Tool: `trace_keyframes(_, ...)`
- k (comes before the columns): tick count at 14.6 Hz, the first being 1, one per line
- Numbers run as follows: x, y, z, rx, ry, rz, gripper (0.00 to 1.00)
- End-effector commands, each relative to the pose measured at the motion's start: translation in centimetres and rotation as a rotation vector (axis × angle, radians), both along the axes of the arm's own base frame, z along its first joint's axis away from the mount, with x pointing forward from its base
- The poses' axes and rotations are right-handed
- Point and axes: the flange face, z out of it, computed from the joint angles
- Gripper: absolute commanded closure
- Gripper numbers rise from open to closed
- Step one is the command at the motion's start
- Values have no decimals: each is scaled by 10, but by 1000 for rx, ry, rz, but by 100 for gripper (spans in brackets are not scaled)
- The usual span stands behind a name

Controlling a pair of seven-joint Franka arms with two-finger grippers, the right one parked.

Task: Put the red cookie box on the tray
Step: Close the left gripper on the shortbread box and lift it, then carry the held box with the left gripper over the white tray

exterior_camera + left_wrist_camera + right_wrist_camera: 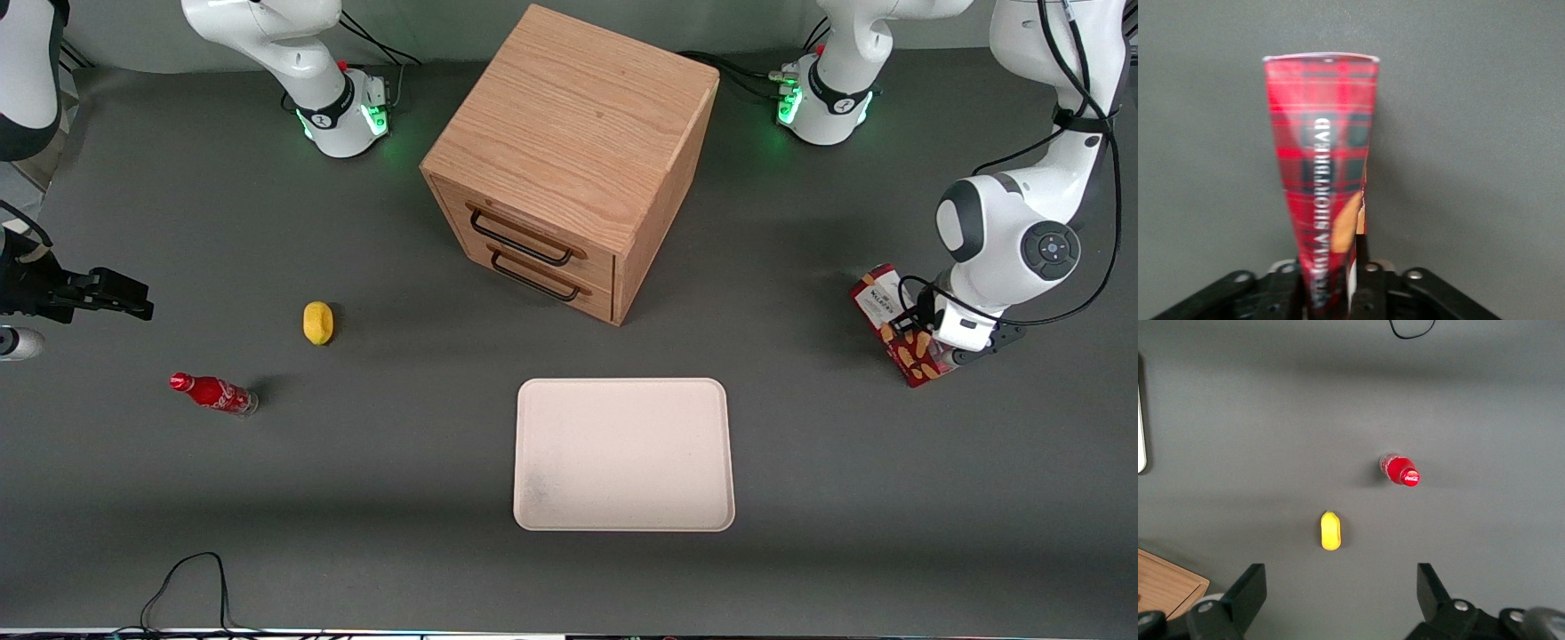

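Observation:
The red cookie box [885, 307] is a long dark-red carton with a white label end and biscuit pictures. It sits tilted at the working arm's end of the table. My left gripper [923, 351] is shut on the middle of the box. In the left wrist view the tartan box [1325, 153] stands out from between the gripper's [1331, 293] black fingers [1368, 290], over bare grey table. The cream-white tray [622, 453] lies flat and bare near the table's front middle, well apart from the box, toward the parked arm's end.
A wooden two-drawer cabinet [569, 160] stands farther from the front camera than the tray. A yellow lemon-like fruit [317, 322] and a small red soda bottle [213, 393] lie toward the parked arm's end. A black cable [191, 578] loops at the front edge.

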Motion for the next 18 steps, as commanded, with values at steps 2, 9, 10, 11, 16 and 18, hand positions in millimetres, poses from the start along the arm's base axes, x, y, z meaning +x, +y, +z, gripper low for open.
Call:
trace_keyframes(2,6,-4,10,-4,-13,-14,100)
trace_keyframes(9,97,-41,158,-20,-38,-174,100)
trace_keyframes(10,108,-53,182,-22,-43,-192,100)
trace_keyframes(11,117,-65,199,-25,-39,-211,100)
trace_keyframes(16,156,-157,278,-23,40,-343,100)
trace_keyframes(18,169,-190,282,-12,36,-389,100)
